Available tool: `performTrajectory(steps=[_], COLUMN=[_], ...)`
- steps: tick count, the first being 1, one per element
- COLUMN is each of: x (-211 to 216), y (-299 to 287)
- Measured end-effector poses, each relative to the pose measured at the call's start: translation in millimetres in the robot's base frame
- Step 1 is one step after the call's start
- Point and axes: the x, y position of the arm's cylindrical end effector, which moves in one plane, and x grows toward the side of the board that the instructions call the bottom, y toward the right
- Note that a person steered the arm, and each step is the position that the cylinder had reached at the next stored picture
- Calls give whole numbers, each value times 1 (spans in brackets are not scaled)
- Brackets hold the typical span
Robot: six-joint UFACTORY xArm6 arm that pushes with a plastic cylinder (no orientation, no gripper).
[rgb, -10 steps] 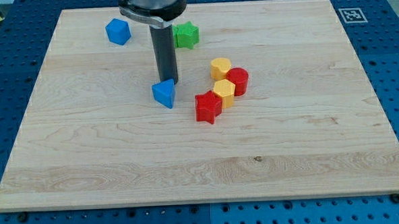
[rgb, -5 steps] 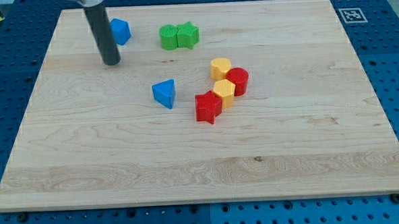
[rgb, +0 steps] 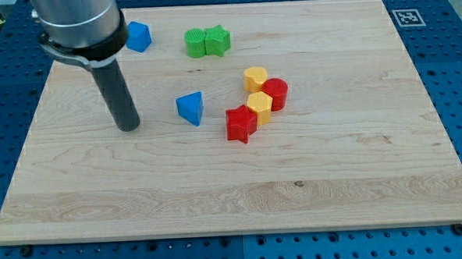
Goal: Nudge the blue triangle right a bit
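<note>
The blue triangle [rgb: 190,108] lies on the wooden board [rgb: 335,180], a little left of the board's middle. My tip [rgb: 128,127] rests on the board to the triangle's left, slightly lower in the view, with a clear gap between them. The rod rises from the tip toward the view's top left.
A red star [rgb: 241,123], a yellow block [rgb: 259,106], a red cylinder [rgb: 275,93] and another yellow block [rgb: 254,78] cluster right of the triangle. A green pair [rgb: 207,42] sits near the top. Another blue block [rgb: 138,36] lies at the top left.
My tip went from just above the blue triangle to the top left, then came down to the triangle's left. The blocks have not moved.
</note>
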Motion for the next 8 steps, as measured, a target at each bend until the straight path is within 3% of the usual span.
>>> performTrajectory(steps=[6, 8], x=[11, 11], y=[91, 89])
